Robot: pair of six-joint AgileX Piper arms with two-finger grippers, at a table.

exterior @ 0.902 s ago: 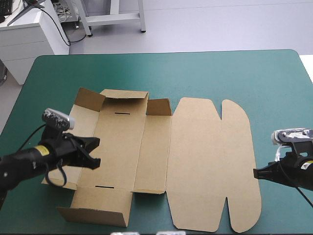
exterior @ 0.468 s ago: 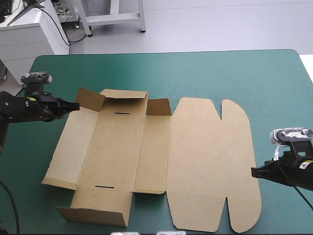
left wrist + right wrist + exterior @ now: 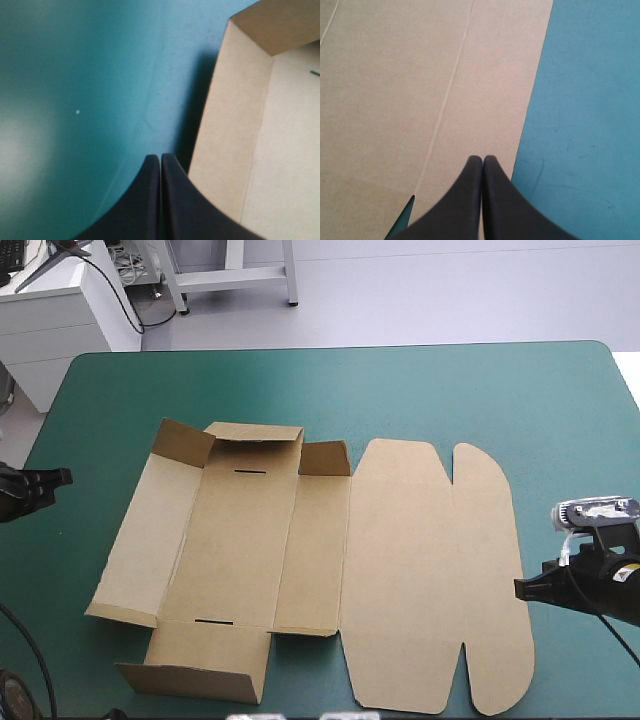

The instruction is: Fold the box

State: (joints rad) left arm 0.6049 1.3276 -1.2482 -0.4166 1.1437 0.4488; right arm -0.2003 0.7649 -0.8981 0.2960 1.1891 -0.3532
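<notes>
- The table (image 3: 480, 390), under its teal-green cover, carries the box (image 3: 400, 570) across its middle and left. The box's near edge lies close to the table's near edge.
- The box is a cut brown sheet lying mostly flat. Its wide lid panels with rounded ends lie on the right, and its tray panels on the left.
- The tray part holds only bare board, marked by two short slots (image 3: 252, 472).
- At the tray's far end a low wall and two corner flaps (image 3: 186, 442) stand partly raised. The near flap is also tipped up a little.
- The left gripper (image 3: 62, 477) sits at the table's left edge, apart from the box. Its black fingers are pressed together and grip nothing. In its wrist view the left gripper (image 3: 160, 159) has the box's (image 3: 280, 150) left panel ahead and off to one side.
- The right gripper (image 3: 519, 588) is at the box's right edge, also pressed closed and empty. In its wrist view the tip of the right gripper (image 3: 482, 160) is over the board (image 3: 395, 100), just inside the edge. Whether it touches cannot be told.
- Earlier the left gripper hung spread over the tray's left panel, then moved closed to the far-left corner flap. It has since drawn back leftward.
- The right gripper has barely shifted, and the box lies as before.
</notes>
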